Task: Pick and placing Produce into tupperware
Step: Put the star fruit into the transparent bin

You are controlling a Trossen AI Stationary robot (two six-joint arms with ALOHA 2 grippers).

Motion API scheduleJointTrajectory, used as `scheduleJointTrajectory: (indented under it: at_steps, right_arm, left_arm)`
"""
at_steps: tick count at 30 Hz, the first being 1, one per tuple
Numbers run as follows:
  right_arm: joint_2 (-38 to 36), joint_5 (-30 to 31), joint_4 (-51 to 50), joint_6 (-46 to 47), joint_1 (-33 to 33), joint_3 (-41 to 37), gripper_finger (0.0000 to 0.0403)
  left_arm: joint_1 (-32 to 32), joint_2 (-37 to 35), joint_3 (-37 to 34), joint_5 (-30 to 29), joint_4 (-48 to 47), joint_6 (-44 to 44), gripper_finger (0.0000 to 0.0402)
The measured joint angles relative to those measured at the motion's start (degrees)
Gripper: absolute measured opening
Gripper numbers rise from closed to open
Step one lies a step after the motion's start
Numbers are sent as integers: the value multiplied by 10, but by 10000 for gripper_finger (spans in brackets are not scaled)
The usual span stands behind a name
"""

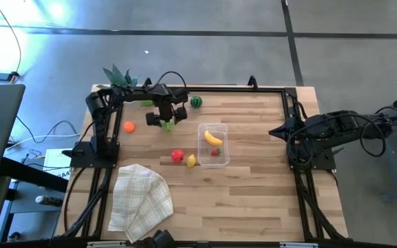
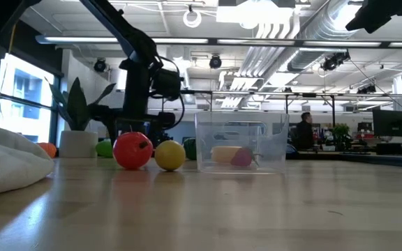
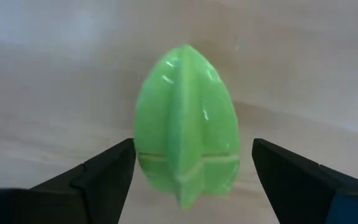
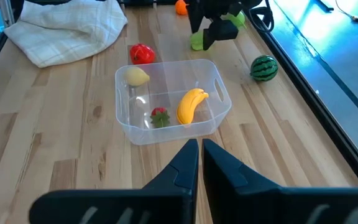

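A light green ridged toy fruit [image 3: 185, 124] lies on its side on the wooden table, left of the clear tupperware [image 1: 222, 153]. My left gripper [image 3: 193, 146] points down over it, open, one finger on each side of the fruit with a gap showing. The high view shows this gripper [image 1: 168, 122] above the fruit. The tupperware [image 4: 124, 109] holds a yellow banana [image 4: 190, 106] and a small red strawberry [image 4: 160, 116]. My right gripper [image 4: 201, 149] waits shut at the table's right edge [image 1: 281, 129].
A red toy [image 1: 177, 156] and a yellow lemon [image 1: 191, 160] lie just outside the tub's near left corner. An orange [image 1: 129, 126] lies to the left and a watermelon [image 1: 196, 102] at the far edge. The checked cloth [image 1: 140, 196] covers the near left; the plant [image 1: 119, 76] stands far left.
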Motion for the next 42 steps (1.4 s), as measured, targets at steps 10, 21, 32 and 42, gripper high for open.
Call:
scheduleJointTrajectory:
  at_steps: [10,21,32,42]
  right_arm:
    - [0,0,0,0,0,0,11]
    - [0,0,0,0,0,0,11]
    - [0,0,0,0,0,0,11]
    - [0,0,0,0,0,0,11]
  left_arm:
    - [4,8,-1,-27,4,12,310]
    - [3,29,1,-18,14,34,308]
    - [3,30,1,-18,20,40,223]
    - [3,31,0,-19,18,42,235]
